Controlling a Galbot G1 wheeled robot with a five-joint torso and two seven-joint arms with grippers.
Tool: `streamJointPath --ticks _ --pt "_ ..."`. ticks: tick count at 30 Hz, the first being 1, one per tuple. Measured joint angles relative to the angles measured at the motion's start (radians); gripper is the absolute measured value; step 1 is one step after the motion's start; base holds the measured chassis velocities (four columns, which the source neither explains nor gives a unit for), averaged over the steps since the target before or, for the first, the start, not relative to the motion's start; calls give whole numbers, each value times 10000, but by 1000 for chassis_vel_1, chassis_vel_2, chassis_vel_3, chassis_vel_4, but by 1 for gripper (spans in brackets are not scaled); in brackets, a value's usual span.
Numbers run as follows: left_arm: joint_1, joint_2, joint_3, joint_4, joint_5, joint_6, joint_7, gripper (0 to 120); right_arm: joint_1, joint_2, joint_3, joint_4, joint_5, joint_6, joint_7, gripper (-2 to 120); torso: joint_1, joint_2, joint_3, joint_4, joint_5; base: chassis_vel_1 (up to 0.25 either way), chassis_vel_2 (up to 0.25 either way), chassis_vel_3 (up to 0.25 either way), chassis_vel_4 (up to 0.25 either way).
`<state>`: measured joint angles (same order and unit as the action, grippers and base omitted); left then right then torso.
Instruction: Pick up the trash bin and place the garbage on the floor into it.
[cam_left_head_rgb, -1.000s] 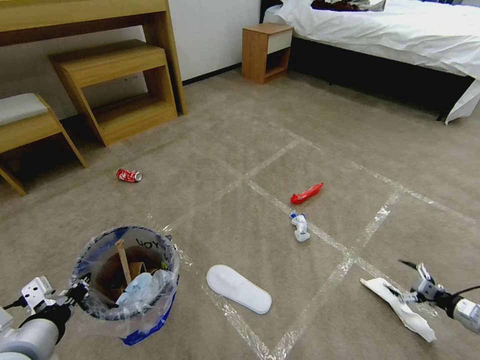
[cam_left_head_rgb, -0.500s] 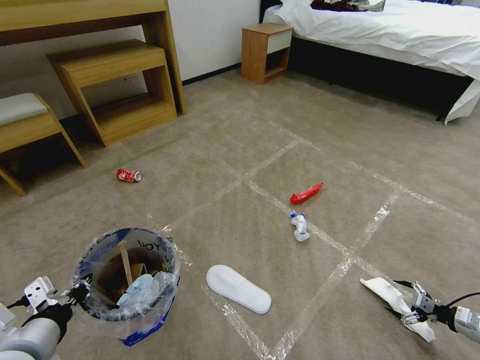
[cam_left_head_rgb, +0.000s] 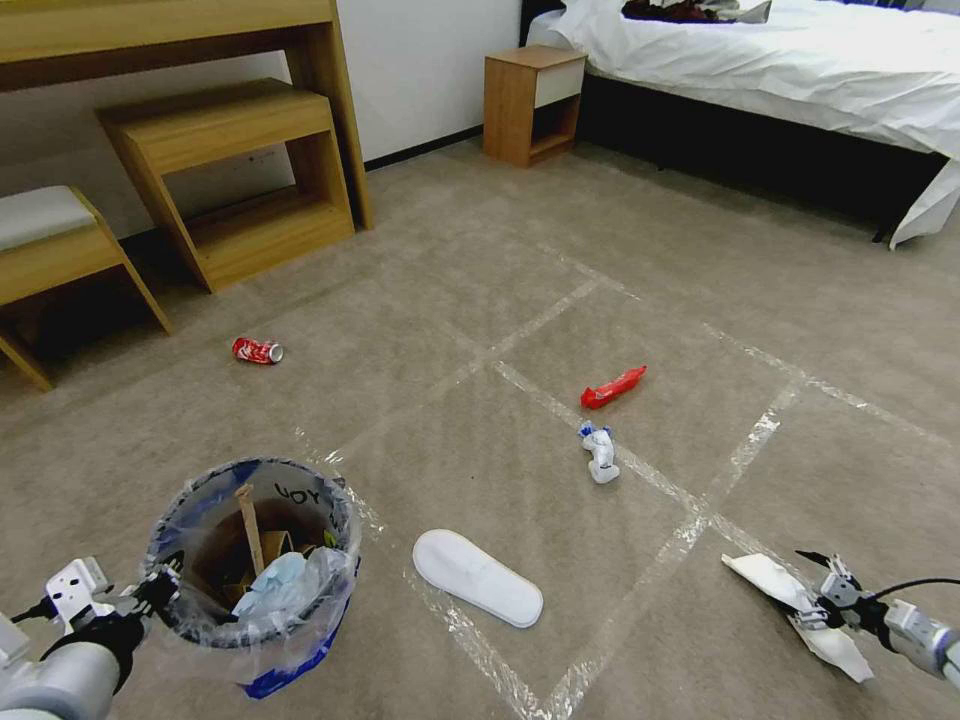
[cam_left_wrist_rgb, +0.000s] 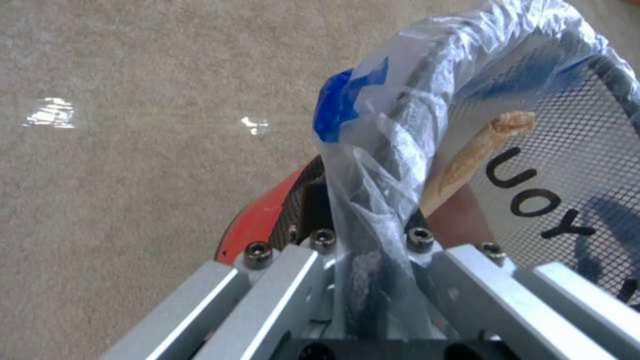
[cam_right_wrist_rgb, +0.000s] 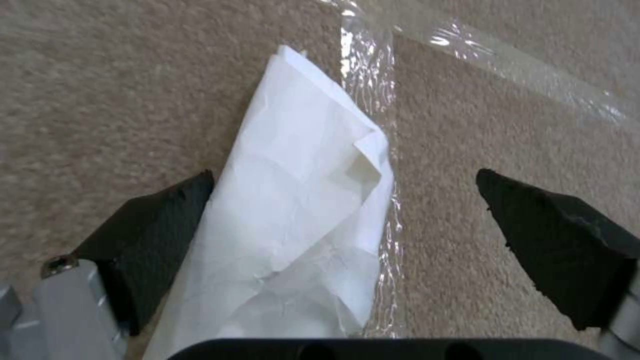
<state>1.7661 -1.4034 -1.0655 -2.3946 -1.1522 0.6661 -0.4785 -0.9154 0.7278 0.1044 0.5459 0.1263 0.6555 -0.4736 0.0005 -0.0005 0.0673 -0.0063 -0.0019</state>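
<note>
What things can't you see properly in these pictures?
- Bottom of the trash bin: head view, hidden by rubbish and the plastic bag.
- Near end of the white tissue: right wrist view, cut off behind the open right gripper.
- Left gripper fingertips: left wrist view, covered by the bag.

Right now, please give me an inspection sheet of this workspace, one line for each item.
Surface: floor, beige carpet with shiny tape strips.
Job's things: trash bin, bagged, holds a wooden stick.
Clutter: red can, red wrapper, crumpled blue-white litter, white slipper, white paper.
Grippers: left gripper shut on the bin rim; right gripper open, straddling the paper.
Cables: black cable at the right wrist.
Surroundings: bed, nightstand, wooden desk.
</note>
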Motion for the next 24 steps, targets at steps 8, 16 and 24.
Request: streamJointPath --ticks 8,16,24 --pt "62 54 -51 -26 9 -26 -7 0 229 465 -228 -483 -102 -82 103 100 0 -1 0 0 -2 0 0 0 0" --pt "17 96 -53 26 24 -53 -43 0 269 797 -382 -652 15 -33 48 99 0 0 -1 -1 -9 0 0 0 0" --pt "-87 205 -51 133 31 -98 -105 0 250 856 -648 -477 395 3 -7 72 0 2 0 -9 -9 0 0 0 0"
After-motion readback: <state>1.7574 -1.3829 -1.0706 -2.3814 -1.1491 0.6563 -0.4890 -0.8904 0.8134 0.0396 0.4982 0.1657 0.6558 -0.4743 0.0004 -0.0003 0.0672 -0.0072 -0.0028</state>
